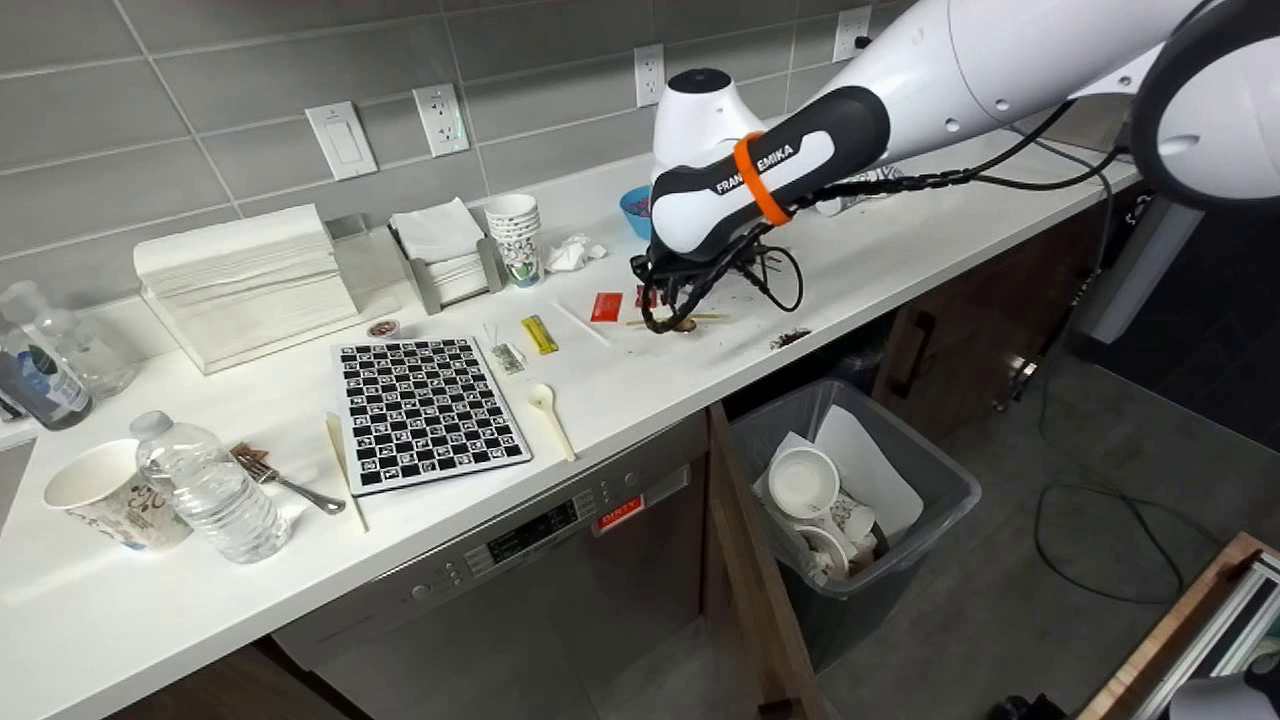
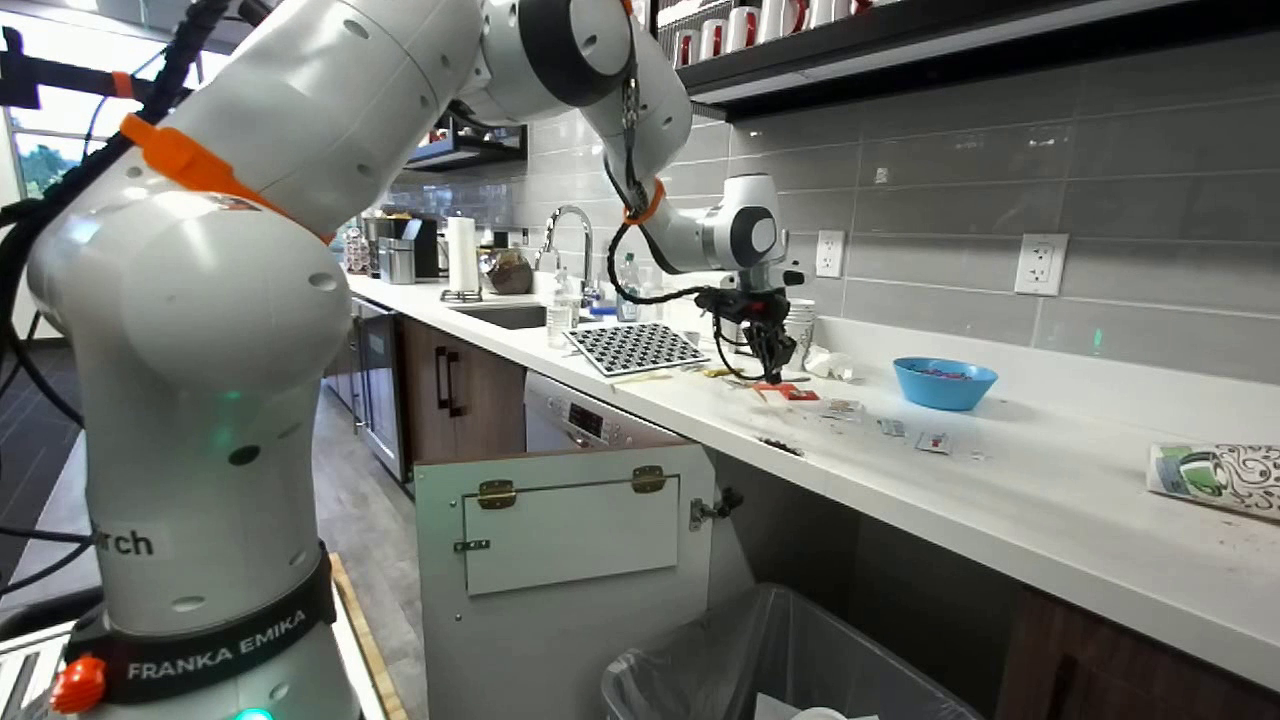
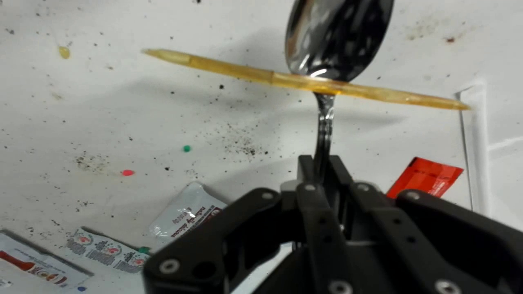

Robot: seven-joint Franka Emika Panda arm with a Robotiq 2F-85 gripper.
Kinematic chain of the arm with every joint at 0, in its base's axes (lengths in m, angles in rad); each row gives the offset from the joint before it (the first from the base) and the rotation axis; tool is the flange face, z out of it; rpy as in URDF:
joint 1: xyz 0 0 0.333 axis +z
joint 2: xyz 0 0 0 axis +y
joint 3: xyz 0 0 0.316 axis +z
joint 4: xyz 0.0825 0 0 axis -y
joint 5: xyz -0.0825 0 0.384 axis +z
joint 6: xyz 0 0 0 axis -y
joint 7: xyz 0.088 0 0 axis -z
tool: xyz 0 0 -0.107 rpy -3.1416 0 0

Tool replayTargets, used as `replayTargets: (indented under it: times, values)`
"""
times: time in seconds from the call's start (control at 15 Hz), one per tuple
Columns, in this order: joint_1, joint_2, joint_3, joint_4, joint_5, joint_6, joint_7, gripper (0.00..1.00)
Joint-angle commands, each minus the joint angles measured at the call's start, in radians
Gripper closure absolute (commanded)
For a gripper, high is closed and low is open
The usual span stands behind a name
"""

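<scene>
"Quickly, what's the gripper (image 3: 322,167) got?"

"Metal spoon (image 3: 339,41). Jaws pinch the handle; its rounded end points to the top of the wrist view."

"Anything on it?"

"Yellowish stick (image 3: 245,73), crosswise over the neck, seemingly resting there. Shadows suggest the stick is clear of the counter (image 1: 650,380)."

"Where's that in the scene?"

"About mid-counter, right of the checkered board (image 1: 430,415) in an exterior view. Blue bowl (image 2: 945,392) is off to the right, far side, in an exterior view. Bin (image 1: 860,620) sits lower, nearer, to the right of the spoon."

"Other clutter?"

"Red packet (image 3: 429,177) right of the jaws in the wrist view, white packet (image 3: 190,212) left, both partly hidden by the gripper. Dark specks (image 3: 245,145) around."

"And progress?"

"I'd call the grasp done: spoon's secured. Letting go isn't; it's not set down anywhere. Whether its rounded end touches the counter, can't tell. Both packets lie loose, neither picked up."

"Bin?"

"Open-topped, paper cups (image 1: 803,482) inside. Stick isn't gripped itself, so I'd count it as unsecured."
</scene>
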Motion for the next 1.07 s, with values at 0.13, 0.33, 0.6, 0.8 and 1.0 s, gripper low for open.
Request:
replayTargets:
  times: [0.13,0.33,0.6,0.8,1.0]
  values:
    - [0.014,-0.144,-0.006,-0.213,-0.031,0.112,0.013,0.97]
    - [0.010,-0.196,-0.001,-0.300,-0.027,0.185,0.010,0.97]
    - [0.018,-0.264,-0.011,-0.407,-0.031,0.257,0.032,0.97]
    - [0.002,-0.209,0.003,-0.324,-0.019,0.216,0.004,0.89]
    - [0.002,-0.206,0.003,-0.320,-0.019,0.216,0.004,0.89]
